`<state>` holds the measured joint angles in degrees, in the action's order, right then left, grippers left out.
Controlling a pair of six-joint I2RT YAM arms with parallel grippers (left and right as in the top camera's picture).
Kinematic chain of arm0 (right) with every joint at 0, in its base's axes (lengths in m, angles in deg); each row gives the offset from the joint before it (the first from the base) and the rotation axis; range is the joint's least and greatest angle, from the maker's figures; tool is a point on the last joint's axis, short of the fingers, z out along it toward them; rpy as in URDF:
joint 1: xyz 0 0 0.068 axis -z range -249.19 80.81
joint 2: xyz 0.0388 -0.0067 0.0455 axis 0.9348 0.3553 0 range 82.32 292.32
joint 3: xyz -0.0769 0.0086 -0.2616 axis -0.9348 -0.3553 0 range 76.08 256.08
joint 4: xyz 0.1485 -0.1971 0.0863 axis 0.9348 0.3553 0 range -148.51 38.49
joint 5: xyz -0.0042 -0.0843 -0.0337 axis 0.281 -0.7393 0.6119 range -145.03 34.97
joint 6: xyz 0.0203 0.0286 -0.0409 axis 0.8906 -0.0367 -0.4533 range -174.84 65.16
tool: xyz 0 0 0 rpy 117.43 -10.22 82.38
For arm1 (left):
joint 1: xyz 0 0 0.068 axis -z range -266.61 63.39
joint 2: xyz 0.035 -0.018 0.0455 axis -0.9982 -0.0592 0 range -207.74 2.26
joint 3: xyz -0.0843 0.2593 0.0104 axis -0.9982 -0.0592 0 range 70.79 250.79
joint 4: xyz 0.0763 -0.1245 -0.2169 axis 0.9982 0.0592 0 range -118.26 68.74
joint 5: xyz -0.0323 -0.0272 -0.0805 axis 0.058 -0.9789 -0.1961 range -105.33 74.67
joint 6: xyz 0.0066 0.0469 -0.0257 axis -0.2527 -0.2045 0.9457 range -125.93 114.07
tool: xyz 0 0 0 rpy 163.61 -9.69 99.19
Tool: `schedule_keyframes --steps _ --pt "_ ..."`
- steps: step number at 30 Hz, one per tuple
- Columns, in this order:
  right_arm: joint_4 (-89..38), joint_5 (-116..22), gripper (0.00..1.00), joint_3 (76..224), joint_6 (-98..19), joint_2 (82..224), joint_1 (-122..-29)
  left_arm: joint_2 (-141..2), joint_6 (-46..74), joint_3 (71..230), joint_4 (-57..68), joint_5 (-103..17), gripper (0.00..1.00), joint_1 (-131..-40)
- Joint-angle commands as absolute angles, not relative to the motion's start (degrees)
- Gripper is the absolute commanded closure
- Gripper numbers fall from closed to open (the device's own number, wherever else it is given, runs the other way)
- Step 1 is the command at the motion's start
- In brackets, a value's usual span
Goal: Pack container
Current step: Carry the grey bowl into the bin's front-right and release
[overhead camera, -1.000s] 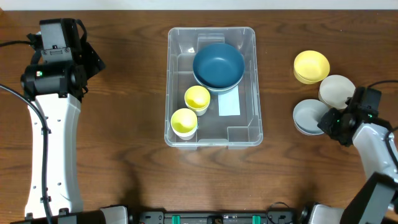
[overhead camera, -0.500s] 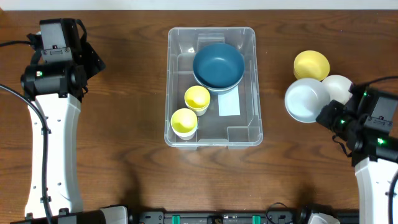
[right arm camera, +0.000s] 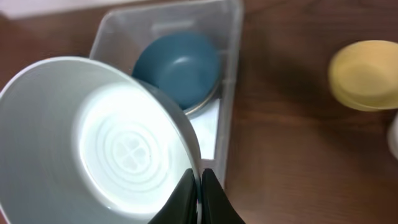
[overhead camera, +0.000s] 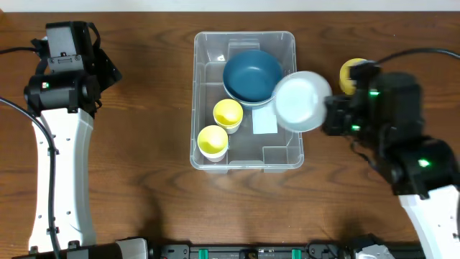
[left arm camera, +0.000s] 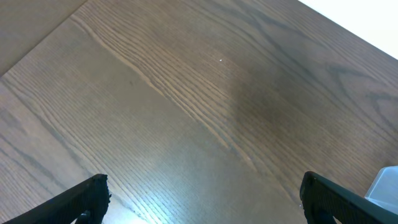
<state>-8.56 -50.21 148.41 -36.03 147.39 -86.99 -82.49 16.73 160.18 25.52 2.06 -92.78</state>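
The clear plastic container (overhead camera: 201, 86) stands at the table's middle, with a white label (overhead camera: 264, 122) on its base. It holds a dark blue bowl (overhead camera: 251, 75) and two small yellow cups (overhead camera: 227, 114) (overhead camera: 213, 141). My right gripper (right arm camera: 200, 190) is shut on the rim of a white bowl (overhead camera: 300, 101) and holds it above the container's right wall. In the right wrist view the white bowl (right arm camera: 106, 143) fills the left, with the container (right arm camera: 231, 37) and blue bowl (right arm camera: 176, 65) behind. My left gripper (left arm camera: 199, 199) is open and empty over bare wood far left of the container.
A yellow bowl (overhead camera: 351, 72) stands on the table right of the container, partly hidden by my right arm; it also shows in the right wrist view (right arm camera: 364, 74). The left arm (overhead camera: 61, 79) stands at the table's left side.
My right gripper has lifted the white bowl from the right side of the table and carried it left, up over the container's right wall. The left arm has not moved.
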Motion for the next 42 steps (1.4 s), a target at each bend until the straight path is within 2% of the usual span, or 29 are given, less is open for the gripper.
schedule_keyframes --steps 1,9,32,37,42 --pt "-8.65 -57.18 0.96 149.7 -35.92 151.61 -92.59 -82.4 17.03 161.14 25.67 3.24 0.02 -93.02" --pt "-9.91 -60.66 0.96 150.38 -35.61 161.89 -98.07 -82.4 17.03 161.14 25.69 3.24 0.02 -93.02" --pt "-11.4 -60.64 0.95 150.38 -35.64 178.61 -100.76 -82.4 17.03 161.14 25.69 3.24 0.02 -93.02" --pt "-11.57 -60.64 0.9 150.38 -35.66 178.65 -100.74 -82.4 17.03 161.14 25.69 3.24 0.02 -93.02" --pt "-11.53 -60.64 0.75 150.38 -35.66 178.65 -100.76 -82.4 17.03 161.14 25.67 3.24 0.02 -93.02"
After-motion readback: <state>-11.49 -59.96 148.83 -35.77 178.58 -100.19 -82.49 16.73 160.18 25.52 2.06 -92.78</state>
